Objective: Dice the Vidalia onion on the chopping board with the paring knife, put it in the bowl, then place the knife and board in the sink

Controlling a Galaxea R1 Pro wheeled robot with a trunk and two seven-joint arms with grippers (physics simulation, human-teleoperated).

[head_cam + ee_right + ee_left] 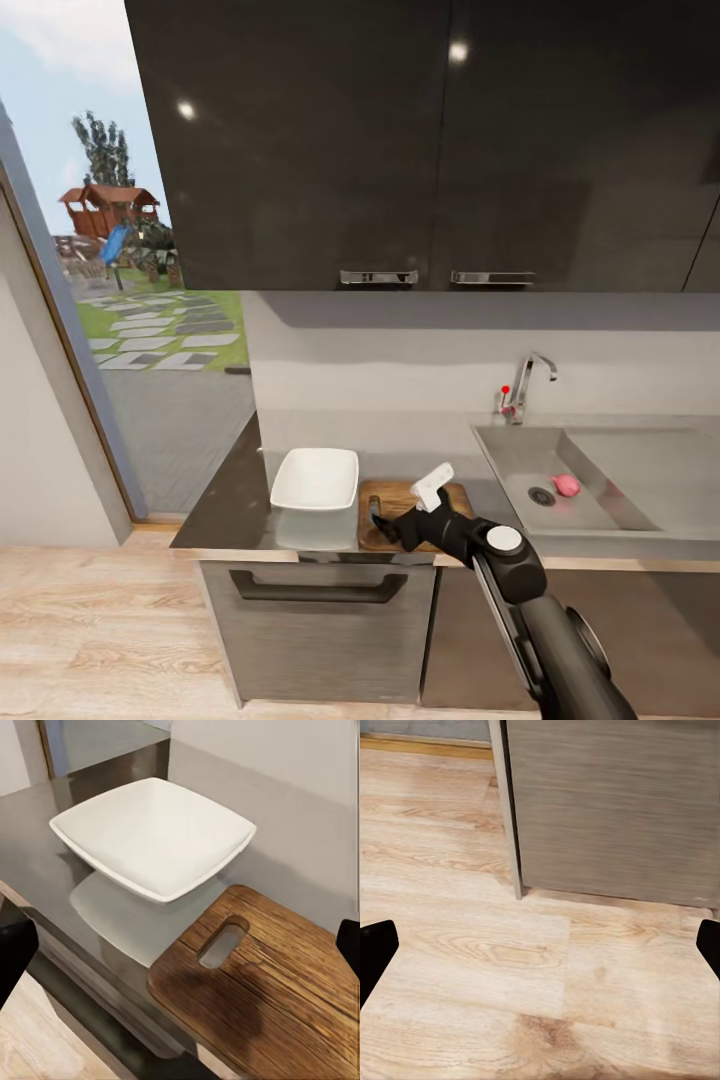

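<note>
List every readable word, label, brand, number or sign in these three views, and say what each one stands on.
None: no text can be read in any view.
The bowl, the chopping board, the sink and the dark upper cabinets show plain surfaces.
The drawer front and the right arm's white round cap carry no lettering either.

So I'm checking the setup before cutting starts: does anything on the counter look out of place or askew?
The chopping board sticks out past the counter's front edge instead of lying fully on it. The bowl sits upright and empty beside it.
</note>
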